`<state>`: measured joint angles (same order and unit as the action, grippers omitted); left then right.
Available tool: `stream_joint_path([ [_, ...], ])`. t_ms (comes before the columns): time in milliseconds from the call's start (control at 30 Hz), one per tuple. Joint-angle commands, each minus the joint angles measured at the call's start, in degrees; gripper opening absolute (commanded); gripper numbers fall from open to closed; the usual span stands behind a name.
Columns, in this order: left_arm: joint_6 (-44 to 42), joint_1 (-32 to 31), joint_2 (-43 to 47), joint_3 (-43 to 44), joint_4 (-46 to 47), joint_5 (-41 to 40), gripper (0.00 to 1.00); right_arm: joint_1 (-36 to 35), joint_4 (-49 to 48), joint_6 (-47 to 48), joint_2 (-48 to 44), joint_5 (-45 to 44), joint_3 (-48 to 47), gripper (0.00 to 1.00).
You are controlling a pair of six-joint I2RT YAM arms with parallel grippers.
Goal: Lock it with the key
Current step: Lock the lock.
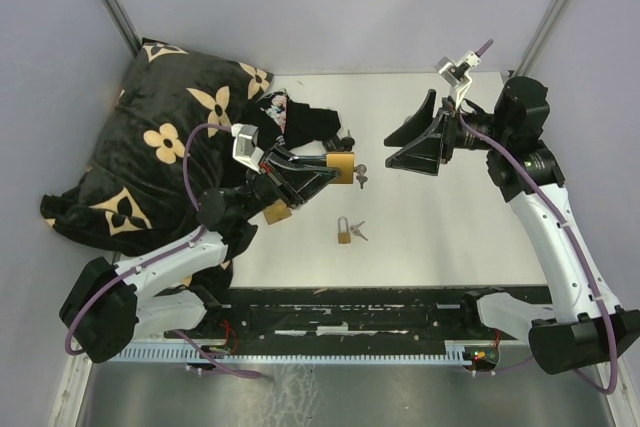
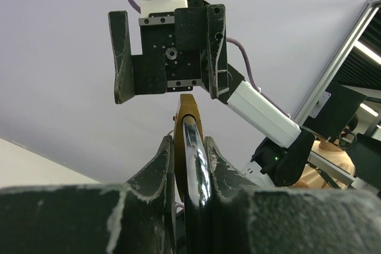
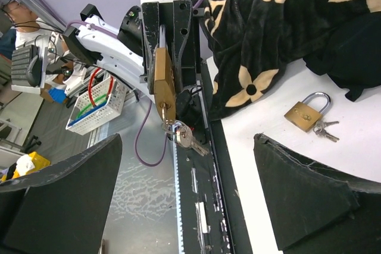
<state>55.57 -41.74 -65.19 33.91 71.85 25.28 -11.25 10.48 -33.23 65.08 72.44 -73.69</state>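
My left gripper (image 1: 325, 169) is shut on a brass padlock (image 1: 341, 167) and holds it above the table, facing the right arm. In the left wrist view the fingers (image 2: 161, 165) clamp the padlock (image 2: 189, 124) edge-on by its steel shackle. In the right wrist view the padlock (image 3: 164, 78) has a key (image 3: 164, 111) in its keyhole, with spare keys (image 3: 189, 138) hanging from the ring. My right gripper (image 1: 400, 144) is wide open and empty, a short way right of the padlock and apart from it; it also shows in the right wrist view (image 3: 184, 197).
A second brass padlock (image 1: 344, 231) with keys (image 1: 359, 232) lies on the white table (image 1: 440, 237); it also shows in the right wrist view (image 3: 304, 113). Another brass piece (image 1: 277, 212) lies beside the left arm. A black flowered cushion (image 1: 165, 137) fills the back left.
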Motion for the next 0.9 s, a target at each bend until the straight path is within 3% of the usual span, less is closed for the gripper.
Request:
stream_joint_path([
  [0, -0.87, -1.10, 0.12, 0.38, 8.60, -3.78, 0.03, -0.18, -3.50, -2.88, -1.85, -0.02, 0.58, 0.99],
  [267, -4.91, -4.39, -0.11, -0.34, 8.54, -7.54, 0.03, -0.14, -12.17, -9.97, -1.75, -0.28, 3.20, 1.00],
  [633, -10.03, -7.45, 1.20, -0.78, 4.83, -12.59, 0.03, -1.12, -6.03, -6.17, -1.85, -1.09, 2.81, 0.80],
  [867, -8.25, -7.89, 0.21, -0.53, 6.02, -14.45, 0.03, -3.50, 0.67, 0.97, -1.56, -1.44, 2.54, 0.76],
])
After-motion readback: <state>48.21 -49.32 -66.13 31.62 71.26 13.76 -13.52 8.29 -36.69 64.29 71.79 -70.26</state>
